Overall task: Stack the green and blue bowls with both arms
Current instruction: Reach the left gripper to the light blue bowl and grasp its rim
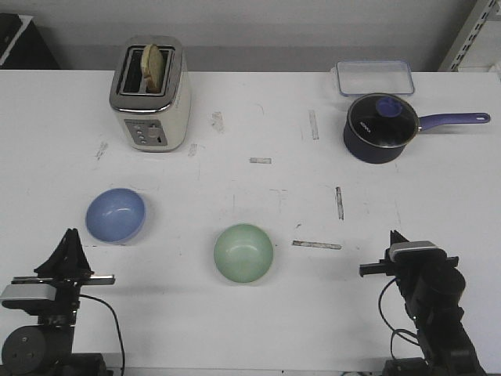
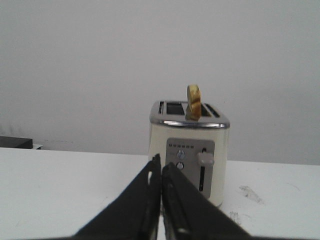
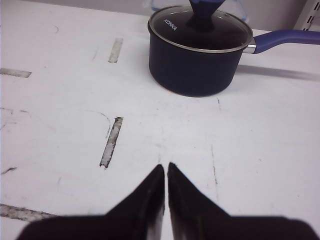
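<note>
I see the green bowl (image 1: 243,253) at the table's (image 1: 258,313) near centre and the blue bowl (image 1: 116,215) well apart to its left, both upright. My left gripper (image 2: 161,169) and right gripper (image 3: 165,170) have their fingers pressed together, holding nothing; a toaster (image 1: 150,95) and saucepan (image 1: 381,128) stand beyond.

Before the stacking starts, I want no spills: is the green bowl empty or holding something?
Empty. The front view looks down into the green bowl, upright on the table, and shows only its smooth pale inside.
</note>
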Controlling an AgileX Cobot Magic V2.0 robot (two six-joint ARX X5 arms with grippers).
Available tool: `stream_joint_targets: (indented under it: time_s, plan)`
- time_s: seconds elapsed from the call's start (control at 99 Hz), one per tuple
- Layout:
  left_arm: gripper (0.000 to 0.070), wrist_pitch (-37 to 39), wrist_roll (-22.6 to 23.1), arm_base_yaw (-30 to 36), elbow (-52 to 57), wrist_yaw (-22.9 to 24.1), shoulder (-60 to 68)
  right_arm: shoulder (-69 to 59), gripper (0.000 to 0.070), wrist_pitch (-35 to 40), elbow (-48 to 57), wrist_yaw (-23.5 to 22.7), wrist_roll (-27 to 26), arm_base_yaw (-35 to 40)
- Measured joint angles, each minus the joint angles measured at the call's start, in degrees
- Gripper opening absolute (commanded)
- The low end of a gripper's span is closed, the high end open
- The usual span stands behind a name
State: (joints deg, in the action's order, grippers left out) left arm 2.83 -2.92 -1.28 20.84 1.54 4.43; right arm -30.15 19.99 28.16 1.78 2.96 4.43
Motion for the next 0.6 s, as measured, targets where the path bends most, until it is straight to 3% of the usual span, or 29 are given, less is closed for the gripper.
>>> stream_joint_targets:
  time_s: [0.152, 0.354, 0.596]
  plan:
    - [0.0022, -10.27, 0.46, 0.00, 13.68, 0.00, 10.51, -0.68, 0.0000, 0.00, 0.00, 0.00, 0.00, 0.00]
    - [0.0375, -20.31, 1.55, 0.00, 30.60, 0.00, 26.95, -1.88, 0.0000, -0.02, 0.00, -0.02, 0.00, 0.00]
    - [0.0574, -30.16, 0.94, -0.15, 41.44, -0.02, 43.34, -3.28, 0.0000, -0.04, 0.00, -0.22, 0.00, 0.00]
